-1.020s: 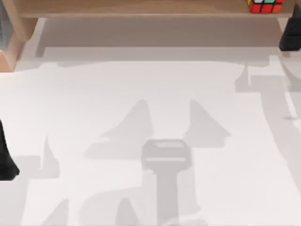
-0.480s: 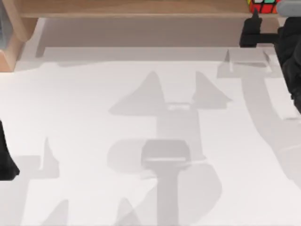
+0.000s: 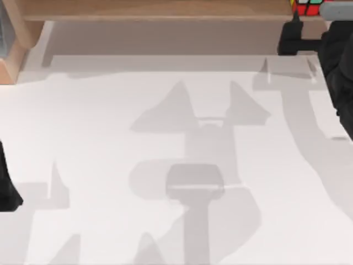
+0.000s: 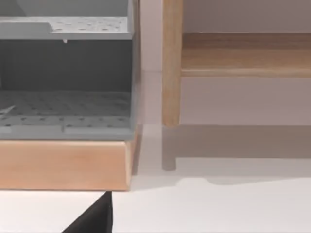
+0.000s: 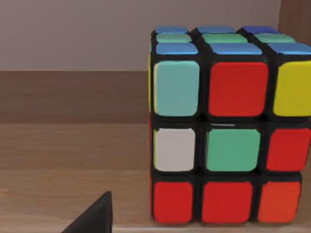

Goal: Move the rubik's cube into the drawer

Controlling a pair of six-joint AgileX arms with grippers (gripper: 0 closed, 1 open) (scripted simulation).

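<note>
Presently, item one: rubik's cube, standing on the wooden shelf at the far edge of the counter, near the top view's right end; at the top view's upper edge just a sliver of its red and green squares is seen. In the right wrist view its near face reads, by rows: pale teal, red, yellow; white, green, red; red, red, orange, with blue squares on top. It sits flat and untouched.

Item two: right hand, dark, just in front of the shelf and a little short of the cube. Half a second back it was almost in the same spot; a second back it stood further right, at the frame's edge. One dark fingertip shows low in the right wrist view; how far the fingers are spread cannot be told, and it seems to hold nothing.

Item three: left hand, parked at the counter's left edge, unmoved across all three top views; finger spread cannot be told.

Item four: grey drawer, perforated, in a wooden frame, seen from the left wrist.
</note>
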